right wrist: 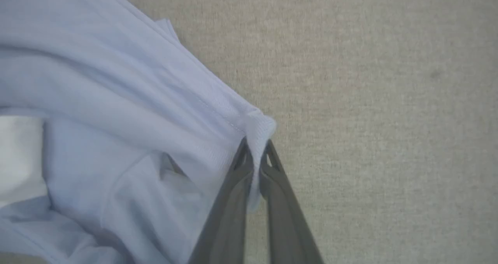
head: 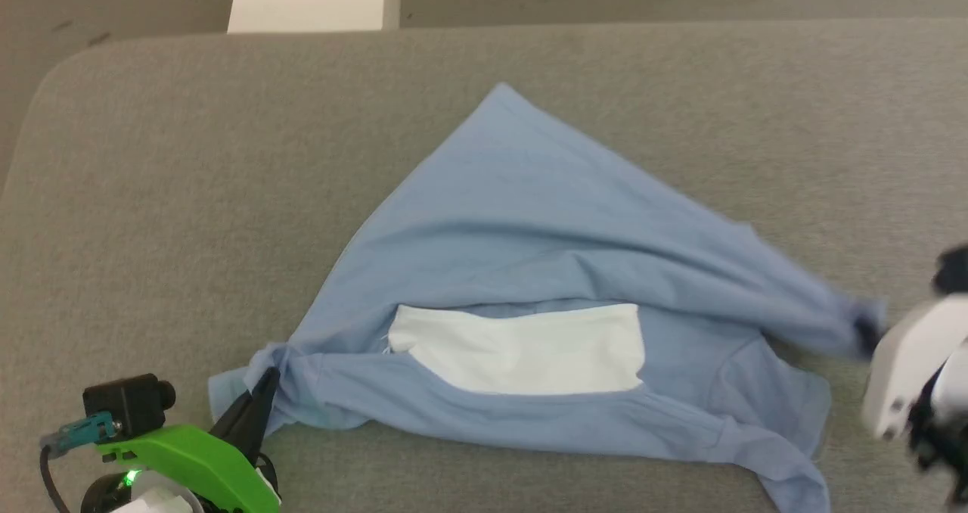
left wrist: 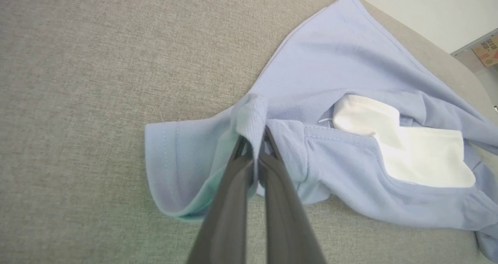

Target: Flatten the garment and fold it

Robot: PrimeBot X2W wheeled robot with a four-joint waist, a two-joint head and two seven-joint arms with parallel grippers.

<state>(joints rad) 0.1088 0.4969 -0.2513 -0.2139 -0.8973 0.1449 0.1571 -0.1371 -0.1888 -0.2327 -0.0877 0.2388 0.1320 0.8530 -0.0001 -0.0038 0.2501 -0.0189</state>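
Head view: we list the garment (head: pixel 529 218), lying in a rumpled triangle on the grey desk (head: pixel 151 195), white collar (head: pixel 522 350) toward the near edge. We find the left end effector (head: pixel 265 383) clamped on its left corner, the right end effector (head: pixel 866 335) clamped on its right corner.

Grey worktop (head: pixel 151 195) wide open left of, beyond and right of garment (head: pixel 529 218): free passage there. Cloth sprawls across centre, rumpled toward near edge. Near corners taken: left pincer (head: pixel 265 380), right pincer (right wrist: pixel 256 147) clamped there.
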